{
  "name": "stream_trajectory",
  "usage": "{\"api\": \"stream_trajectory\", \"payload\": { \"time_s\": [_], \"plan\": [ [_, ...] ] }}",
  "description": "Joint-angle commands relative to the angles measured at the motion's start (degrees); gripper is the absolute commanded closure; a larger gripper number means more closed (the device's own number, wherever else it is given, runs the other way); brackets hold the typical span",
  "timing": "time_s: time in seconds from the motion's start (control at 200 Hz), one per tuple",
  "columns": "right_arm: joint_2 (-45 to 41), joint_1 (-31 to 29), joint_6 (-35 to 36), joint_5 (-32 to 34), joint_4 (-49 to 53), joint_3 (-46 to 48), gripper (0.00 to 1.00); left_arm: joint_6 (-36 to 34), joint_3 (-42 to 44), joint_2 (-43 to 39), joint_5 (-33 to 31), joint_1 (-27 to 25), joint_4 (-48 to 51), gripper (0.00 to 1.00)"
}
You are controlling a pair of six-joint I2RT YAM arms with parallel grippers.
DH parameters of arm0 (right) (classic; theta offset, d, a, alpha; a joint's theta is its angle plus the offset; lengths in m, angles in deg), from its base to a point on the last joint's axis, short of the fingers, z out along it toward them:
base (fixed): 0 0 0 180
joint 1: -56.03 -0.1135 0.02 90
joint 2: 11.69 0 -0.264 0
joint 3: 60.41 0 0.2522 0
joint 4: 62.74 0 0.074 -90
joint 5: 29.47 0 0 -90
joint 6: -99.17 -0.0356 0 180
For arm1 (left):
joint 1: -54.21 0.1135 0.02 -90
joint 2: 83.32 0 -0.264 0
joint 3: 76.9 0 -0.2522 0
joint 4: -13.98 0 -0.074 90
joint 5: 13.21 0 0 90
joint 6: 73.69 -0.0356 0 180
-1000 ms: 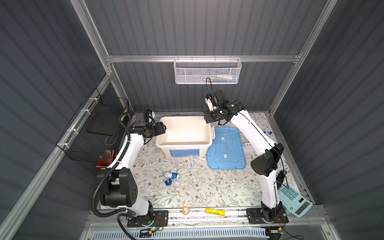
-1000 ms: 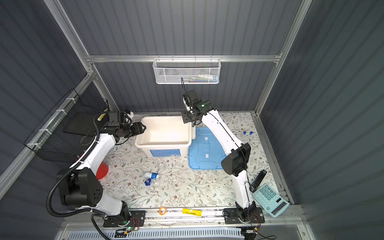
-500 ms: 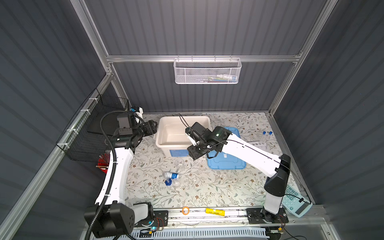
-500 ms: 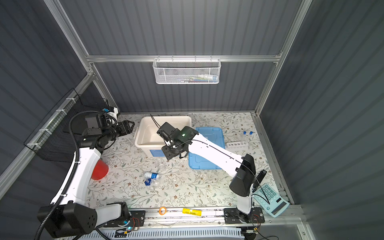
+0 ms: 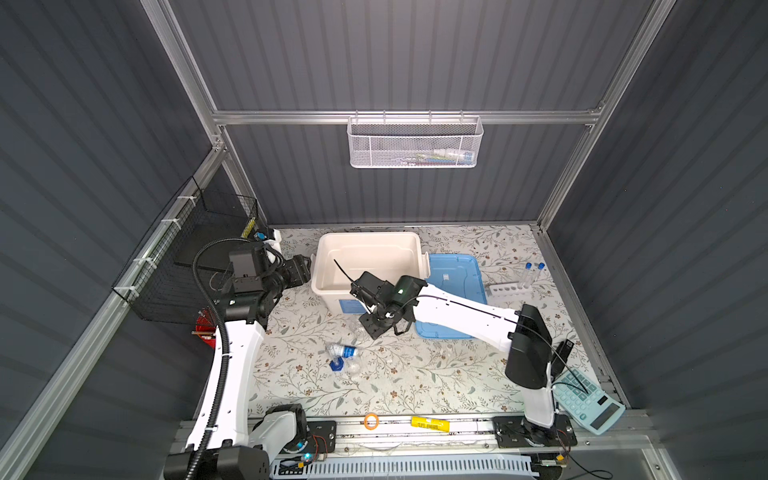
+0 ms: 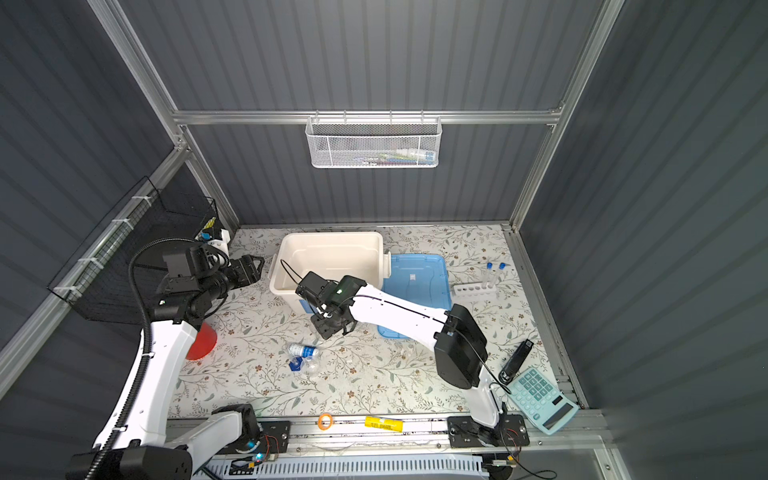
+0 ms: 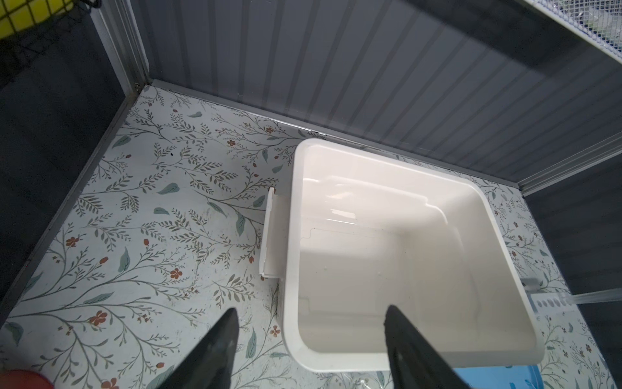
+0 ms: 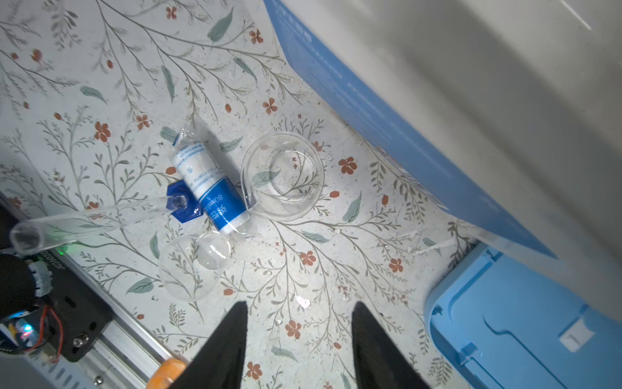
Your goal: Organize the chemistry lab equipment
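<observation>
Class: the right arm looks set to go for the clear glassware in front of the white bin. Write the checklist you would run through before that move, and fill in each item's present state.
1. Right gripper open and empty: ok, nothing sits between its jaws.
2. Left gripper out of the way: ok, it is open and empty beside the white bin, away from the glassware.
3. Bin ready to receive: ok, it is empty and its blue lid lies beside it.
4. Beaker free to lift: cannot tell, the white bottle lies close against it.
5. Beaker between the jaws: not ok, it sits ahead of the fingertips.
</observation>
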Motion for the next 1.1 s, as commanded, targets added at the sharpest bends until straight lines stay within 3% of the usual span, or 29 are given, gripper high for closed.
{"api": "stream_trajectory", "payload": {
  "time_s": [0.0,0.345,0.515,1.096],
  "plan": [
    [2.0,-0.2,5.1,2.3,0.1,-2.6,0.49,0.2,0.7,-1.0,-1.0,0.4,1.2,0.31],
    [3.4,-1.2,8.9,0.3,-1.9,-5.3,0.51,-0.3,1.3,-1.5,-2.4,0.6,1.8,0.32],
    [4.5,-2.6,9.4,-2.2,-3.8,-5.7,0.53,0.5,3.0,-2.0,1.2,5.5,1.6,0.32],
    [13.6,-3.1,13.5,0.4,-0.2,-16.1,0.58,0.2,2.2,-4.3,-2.4,8.1,2.1,0.32]
  ]
}}
